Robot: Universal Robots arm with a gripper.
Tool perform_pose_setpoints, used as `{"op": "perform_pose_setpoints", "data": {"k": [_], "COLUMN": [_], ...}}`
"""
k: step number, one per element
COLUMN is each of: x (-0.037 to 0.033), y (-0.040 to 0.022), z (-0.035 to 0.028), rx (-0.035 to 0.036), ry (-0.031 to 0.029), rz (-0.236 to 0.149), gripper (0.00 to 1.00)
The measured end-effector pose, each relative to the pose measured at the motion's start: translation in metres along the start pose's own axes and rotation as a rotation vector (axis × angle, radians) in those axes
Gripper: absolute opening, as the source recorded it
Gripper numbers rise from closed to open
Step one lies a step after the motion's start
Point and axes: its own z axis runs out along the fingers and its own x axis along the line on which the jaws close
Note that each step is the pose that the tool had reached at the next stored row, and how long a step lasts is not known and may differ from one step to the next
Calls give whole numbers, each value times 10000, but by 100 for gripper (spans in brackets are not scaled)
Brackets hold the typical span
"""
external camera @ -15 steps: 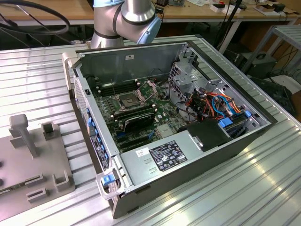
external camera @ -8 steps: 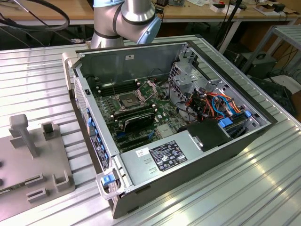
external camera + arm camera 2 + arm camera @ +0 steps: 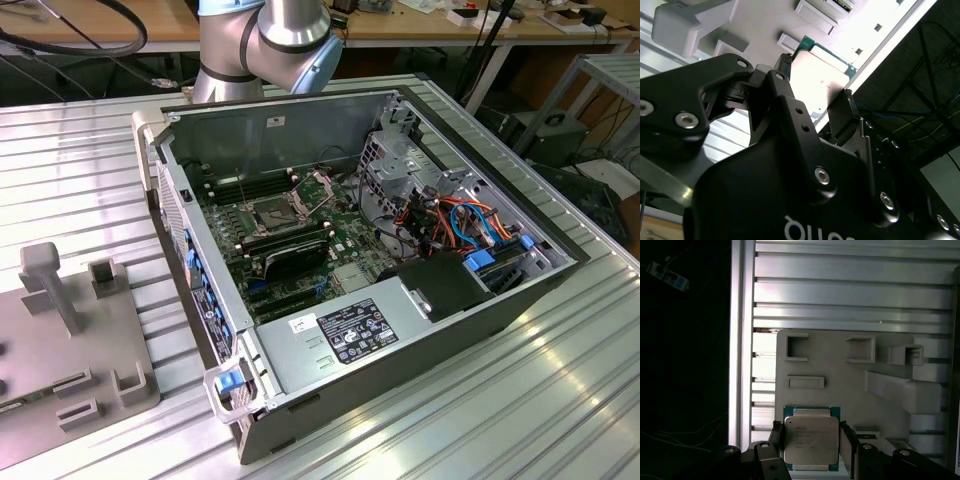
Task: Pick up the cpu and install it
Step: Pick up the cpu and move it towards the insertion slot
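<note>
Hand (image 3: pixel 811 442) is clamped on the cpu (image 3: pixel 810 439): one finger (image 3: pixel 846 442) on each of two opposite edges, jaws only as far apart as the chip is wide, grey lid facing the first wrist camera, green board edge showing around it. Second wrist view agrees: cpu (image 3: pixel 822 85) sits right at the fingertips (image 3: pixel 785 65) of the hand (image 3: pixel 816 82), flat side lit, clear of the black hand body. Chip is off the deck and touches nothing but the fingers. Beneath it is the grey fixture plate (image 3: pixel 840 390) with raised blocks and open-sided pockets. The plate lies on the ribbed aluminium surface (image 3: pixel 850 290), close to that surface's edge rail (image 3: pixel 742 340), with a dark drop-off beyond the rail. Exterior view: same fixture plate (image 3: pixel 30 370) at the exterior view's left on the surface (image 3: pixel 480 420), and the open computer case (image 3: pixel 430 330) just beside it, lying with its open side up. Socket (image 3: pixel 275 213) sits in the far half of the motherboard, metal frame looks swung up, open from above. Tight neighbours: black memory sticks (image 3: pixel 285 250) just beside the socket on the near side, case wall close on the exterior view's left, cable bundle (image 3: pixel 470 225) and drive cage to the exterior view's right. Arm (image 3: pixel 270 40) stands behind the case.
</note>
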Motion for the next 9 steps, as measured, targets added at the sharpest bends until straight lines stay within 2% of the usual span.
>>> {"op": "perform_pose_setpoints", "data": {"k": [7,9], "x": [-9,-9], "y": [0,0], "z": [1,-16], "rx": [-1,-1], "ry": [-2,-1], "rz": [1,1], "gripper": [55,55]}}
